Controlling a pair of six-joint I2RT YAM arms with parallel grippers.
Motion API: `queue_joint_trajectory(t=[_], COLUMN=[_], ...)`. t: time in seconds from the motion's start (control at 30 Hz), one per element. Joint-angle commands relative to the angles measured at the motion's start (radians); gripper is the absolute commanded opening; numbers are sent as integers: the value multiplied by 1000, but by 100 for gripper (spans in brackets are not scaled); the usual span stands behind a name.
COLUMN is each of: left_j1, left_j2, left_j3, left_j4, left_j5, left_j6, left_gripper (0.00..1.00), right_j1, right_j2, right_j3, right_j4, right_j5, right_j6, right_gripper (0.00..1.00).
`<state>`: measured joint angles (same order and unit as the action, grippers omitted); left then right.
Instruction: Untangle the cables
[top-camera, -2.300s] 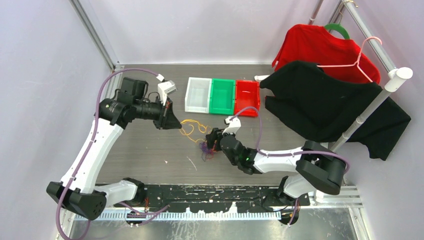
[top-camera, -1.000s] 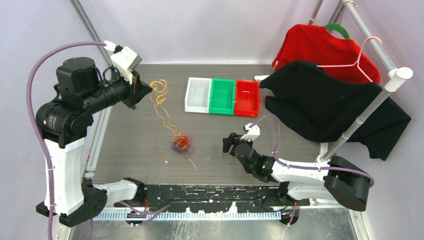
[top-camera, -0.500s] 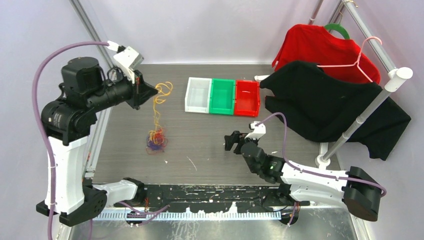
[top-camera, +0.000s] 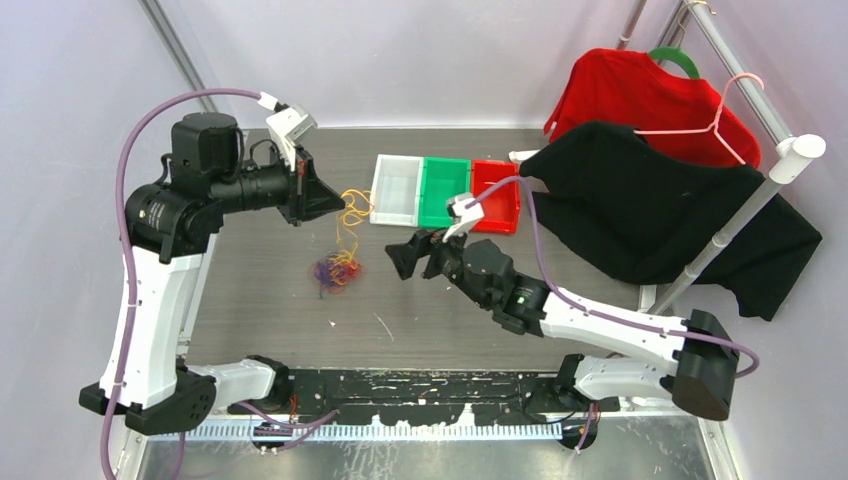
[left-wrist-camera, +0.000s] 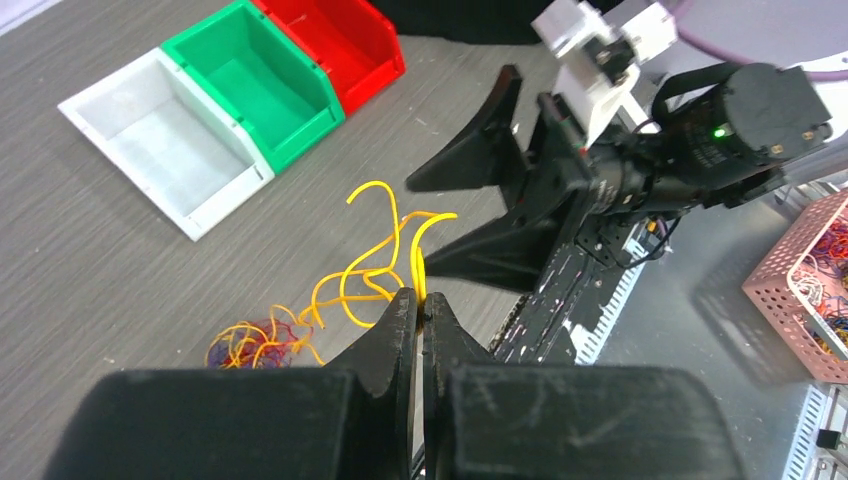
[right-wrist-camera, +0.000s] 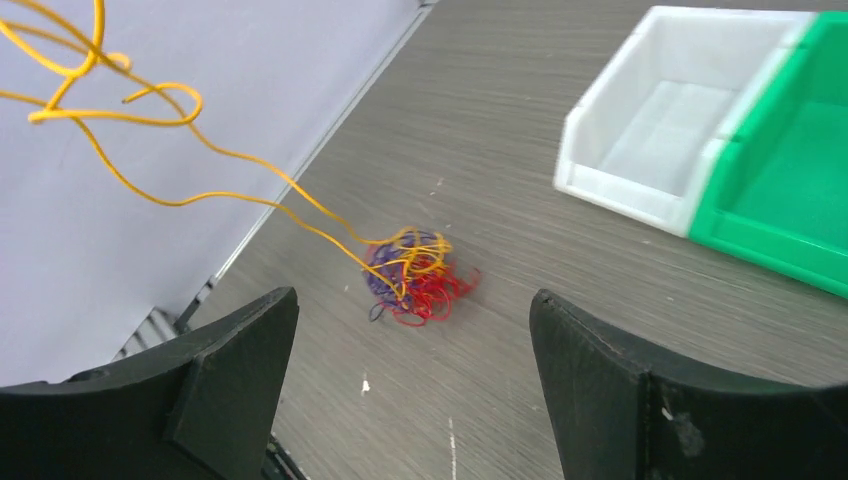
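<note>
My left gripper (top-camera: 335, 207) is raised over the table's left middle and shut on an orange-yellow cable (top-camera: 350, 205); in the left wrist view the strand (left-wrist-camera: 385, 262) comes out between the closed tips (left-wrist-camera: 420, 296). The strand hangs down to a small clump of red, purple-blue and orange cables (top-camera: 337, 273) on the table, also seen in the left wrist view (left-wrist-camera: 255, 345) and the right wrist view (right-wrist-camera: 415, 275). My right gripper (top-camera: 410, 253) is open and empty, to the right of the clump, its fingers wide apart (right-wrist-camera: 410, 330).
White (top-camera: 396, 190), green (top-camera: 444, 194) and red (top-camera: 494, 196) bins stand in a row at the back middle. A rack with black (top-camera: 660, 215) and red (top-camera: 640, 100) shirts stands at the right. A pink basket (left-wrist-camera: 805, 290) with cables shows off the table edge.
My left gripper has moved up with the orange-yellow cable, and the clump shifted left. My right gripper has moved left and back toward the clump, still open.
</note>
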<state>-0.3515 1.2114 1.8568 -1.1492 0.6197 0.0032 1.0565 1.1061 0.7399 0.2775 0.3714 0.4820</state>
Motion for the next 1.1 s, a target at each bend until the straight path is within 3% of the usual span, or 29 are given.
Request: queue_joint_trajectory(t=[0.0, 0.43, 0.63, 0.7, 0.93, 1.07], left_j1=[-3, -3, -3, -3, -3, -3], left_j2=[9, -50, -46, -53, -67, -92], left_j3=[91, -24, -30, -38, -54, -100], left_j4=[50, 28, 22, 17, -27, -18], left_j5=[90, 100, 117, 120, 129, 87], left_j6=[-31, 10, 9, 16, 46, 67], left_gripper=[1, 1, 1, 1, 1, 2], right_j1=[0, 0, 0, 1, 0, 1], right_j2=[70, 40, 66, 78, 89, 61], right_j3=[112, 190, 226, 243, 261, 288], right_j4=[95, 204, 228, 233, 257, 208], right_j5=[-116, -285, -268, -246, -86, -76], right_j6=[-48, -15, -5, -3, -26, -79], right_gripper=[91, 94, 87, 80, 39, 4])
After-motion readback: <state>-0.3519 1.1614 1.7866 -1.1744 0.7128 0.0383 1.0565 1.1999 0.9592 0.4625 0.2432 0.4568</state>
